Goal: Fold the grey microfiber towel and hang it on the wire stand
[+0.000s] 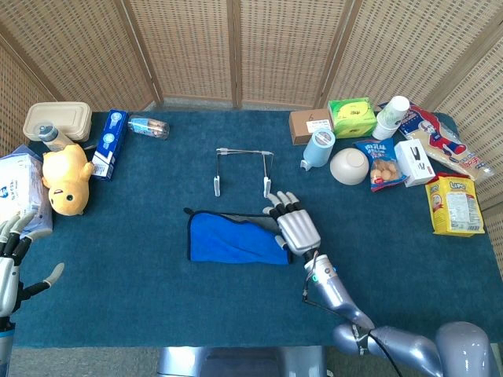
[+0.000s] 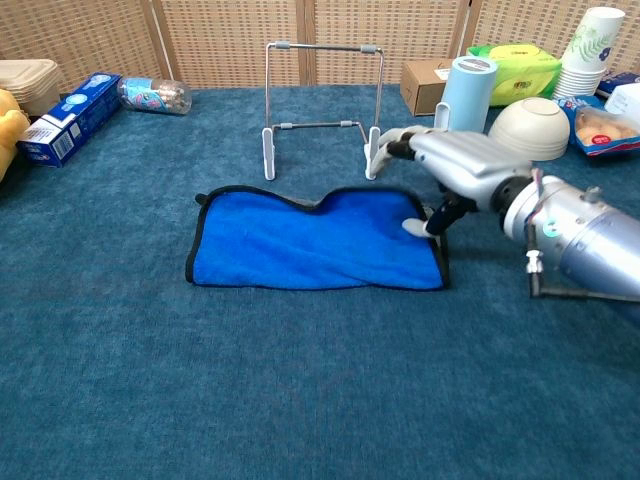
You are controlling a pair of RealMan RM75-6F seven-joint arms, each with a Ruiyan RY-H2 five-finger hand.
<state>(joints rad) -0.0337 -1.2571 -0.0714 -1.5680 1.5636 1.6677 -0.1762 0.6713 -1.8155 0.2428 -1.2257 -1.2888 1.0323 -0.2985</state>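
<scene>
chest view shows the right hand (image 2: 452,165) hovering low over the right end of the towel (image 2: 310,240), fingers stretched forward and slightly spread, thumb tipped down toward the cloth's right edge. it looks to have hold of nothing, though whether the thumb touches the fabric cannot be told. the towel lies flat on the table (image 2: 300,400), blue face up with a dark border, spreading away to the left of the hand; only a little grey shows from here. the wire stand (image 2: 322,100) stands upright just beyond the fingertips, close behind the towel's far edge.

head view puts the left hand (image 1: 12,255) well off to the left by the table's near corner, open and holding nothing, far from the cloth.

judging by the blue layer over the grey, a fold is already made. to do another well, the right hand should likely pinch the right edge by its border, with the thumb under the hem and fingers on top, so both layers lift. carrying that edge leftward, low and level, onto the opposite edge would keep the borders aligned. the stand's feet sit close, so the fingers should stay on the near side of them to avoid knocking it. pressing along the crease afterwards would help the fold hold for hanging.
</scene>
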